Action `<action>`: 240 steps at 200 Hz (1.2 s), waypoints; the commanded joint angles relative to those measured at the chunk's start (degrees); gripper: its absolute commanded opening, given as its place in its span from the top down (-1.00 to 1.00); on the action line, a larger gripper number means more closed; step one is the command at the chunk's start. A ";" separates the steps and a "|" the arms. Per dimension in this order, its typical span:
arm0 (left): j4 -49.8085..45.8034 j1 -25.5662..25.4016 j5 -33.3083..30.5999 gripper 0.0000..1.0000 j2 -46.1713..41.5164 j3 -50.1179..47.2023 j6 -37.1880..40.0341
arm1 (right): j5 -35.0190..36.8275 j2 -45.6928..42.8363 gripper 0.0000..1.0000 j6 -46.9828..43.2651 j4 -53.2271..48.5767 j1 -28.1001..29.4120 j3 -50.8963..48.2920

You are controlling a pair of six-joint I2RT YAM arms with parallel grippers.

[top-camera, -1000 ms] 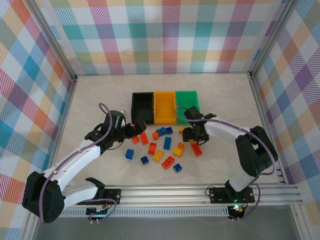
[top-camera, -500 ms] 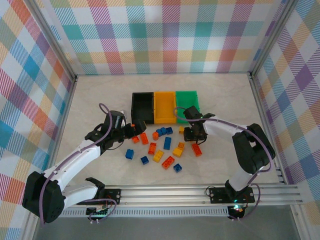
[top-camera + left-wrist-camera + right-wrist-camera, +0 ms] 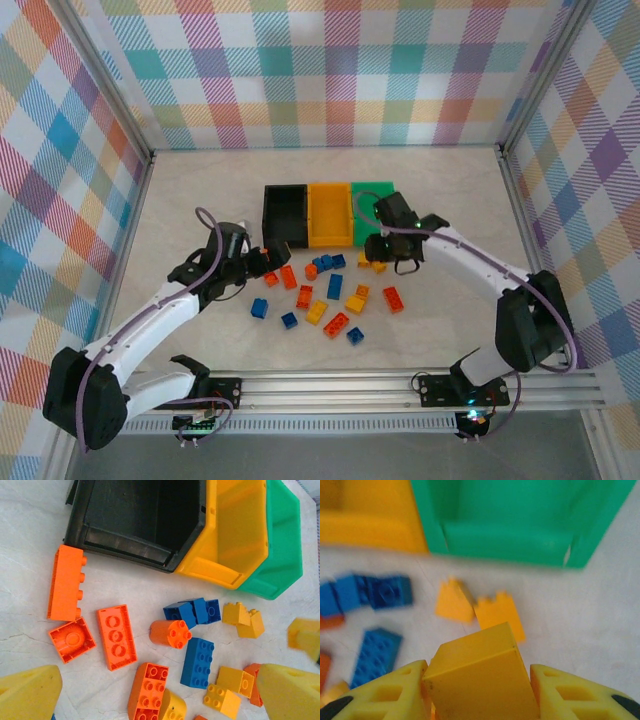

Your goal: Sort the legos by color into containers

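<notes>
Lego (image 3: 476, 672), yellow, clamped in right tool (image 3: 480, 692) near green bin (image 3: 520, 535); left tool (image 3: 159, 692) apart.

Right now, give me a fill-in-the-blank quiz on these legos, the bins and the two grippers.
1. The brick held in the right gripper is ____.
2. The left gripper is ____, holding nothing.
3. The middle bin, between the black bin and the green bin, is ____.
4. The round brick is ____.
Missing words: yellow; open; yellow; orange.
</notes>
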 commanded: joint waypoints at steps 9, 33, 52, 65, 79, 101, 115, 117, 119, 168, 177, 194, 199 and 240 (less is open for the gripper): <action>-3.81 -0.04 -2.76 -1.00 -2.52 -1.22 -0.20 | 4.09 9.30 0.27 0.07 0.53 -3.12 10.15; -5.39 0.33 -4.25 -1.00 -4.12 -2.00 -0.46 | 6.81 18.18 0.27 -0.18 -1.37 -4.60 19.28; -5.82 1.02 -4.68 -1.00 -5.13 -2.71 -0.98 | 7.83 23.34 0.25 -0.14 -2.41 -5.35 24.72; -6.09 1.47 -4.79 -1.00 -5.51 -3.00 -1.12 | 7.77 25.91 0.19 -0.28 -3.05 -5.60 27.70; -6.30 2.01 -5.04 -1.00 -5.66 -3.31 -1.25 | 8.10 28.03 0.01 0.05 -4.93 -5.69 30.93; -6.49 2.87 -5.24 -0.99 -5.26 -3.59 -1.35 | 7.81 28.26 -0.39 0.62 -4.88 -5.72 32.05; -5.95 3.28 -5.05 -0.92 -4.49 -3.64 -1.07 | 7.12 26.79 -0.49 0.65 -4.41 -5.69 31.67; -5.93 3.32 -5.09 -0.90 -4.32 -3.63 -1.00 | 7.06 26.49 -0.49 0.66 -4.30 -5.69 31.61; -5.83 3.36 -5.17 -0.88 -4.21 -3.60 -0.87 | 6.98 26.26 -0.50 0.68 -4.23 -5.65 31.53; -4.71 1.49 -10.12 -0.56 7.23 1.72 4.76 | 5.81 16.98 -0.49 0.48 1.08 -2.13 21.64; -4.59 0.25 -12.85 -0.53 10.63 3.57 5.84 | 5.80 15.65 -0.48 0.81 1.87 -1.41 19.56; -3.67 -0.50 -15.83 -0.43 16.61 6.23 7.06 | 5.10 13.34 -0.47 1.63 3.52 -0.45 15.71; -3.23 -0.58 -16.79 -0.41 18.02 6.86 7.49 | 4.75 12.54 -0.47 1.94 4.06 -0.34 14.50; 0.10 -1.11 -21.08 -0.25 26.51 9.96 10.86 | 3.34 8.65 -0.45 3.33 7.14 -0.24 8.09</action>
